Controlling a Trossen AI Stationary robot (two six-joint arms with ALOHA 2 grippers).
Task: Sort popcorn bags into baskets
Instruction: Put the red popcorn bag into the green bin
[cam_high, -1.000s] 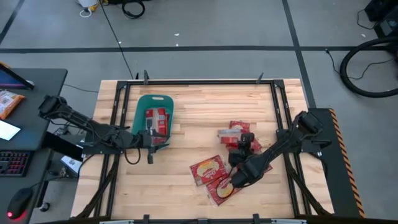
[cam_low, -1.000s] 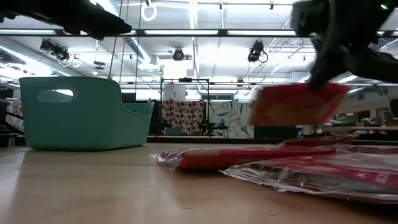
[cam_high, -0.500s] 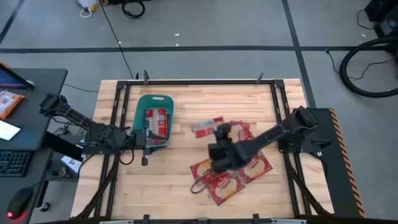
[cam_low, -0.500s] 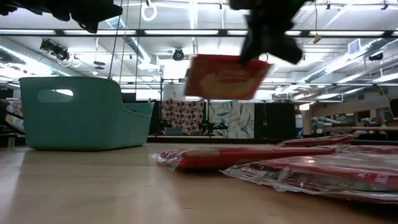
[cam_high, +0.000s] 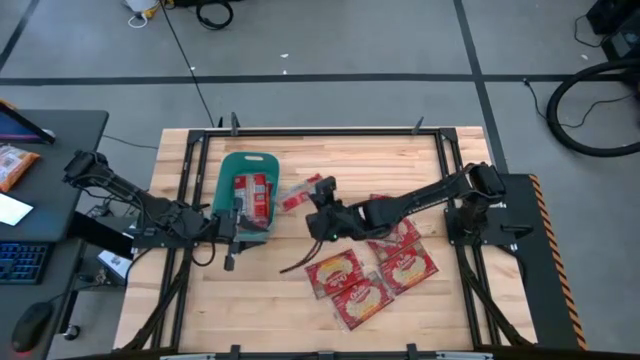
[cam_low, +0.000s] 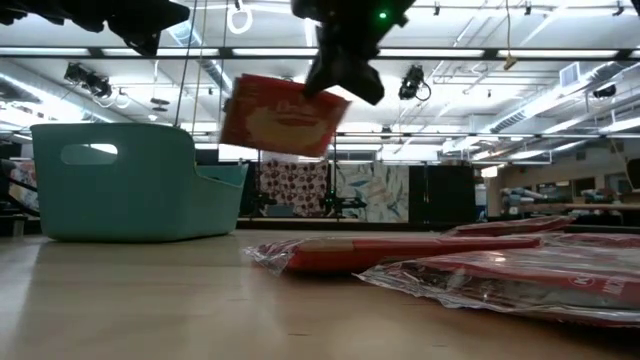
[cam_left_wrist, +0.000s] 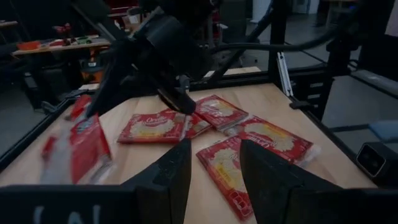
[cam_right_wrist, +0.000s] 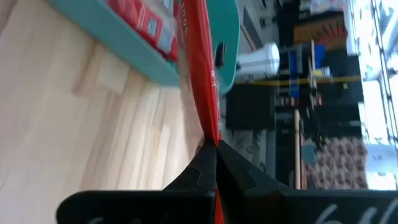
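Observation:
My right gripper (cam_high: 313, 197) reaches across the table's middle, shut on one red popcorn bag (cam_high: 296, 192) lifted just right of the teal basket (cam_high: 228, 170). The low view shows this bag (cam_low: 284, 115) in the air, right of the basket (cam_low: 130, 185). The basket stands on the table's left part with several red bags (cam_high: 250, 190) lying flat inside. More popcorn bags (cam_high: 336, 271) lie flat on the wood to the right and near side. My left gripper (cam_high: 243, 224) waits open at the basket's near right corner; in its wrist view the open fingers (cam_left_wrist: 214, 180) point at the loose bags (cam_left_wrist: 152, 127). My right gripper pinches the popcorn bag by its edge (cam_right_wrist: 213, 138) between its two fingers. In the low view the fingers (cam_low: 345, 70) come from above and the right onto the bag's upper right edge (cam_low: 328, 92). The bag is lifted clear and hangs tilted below them.
Black rails (cam_high: 320, 131) frame the wooden tabletop. Bare wood (cam_high: 250, 300) lies along the near left part. The loose bags (cam_low: 480, 265) form a low pile at the right near side. A desk with a keyboard (cam_high: 20, 262) stands left of the table.
My right gripper has swept from the table's near right part toward the left and far side, toward the basket, staying shut on the popcorn bag. The bag has travelled with it, lifted clear above the loose pile, to just right of the basket.

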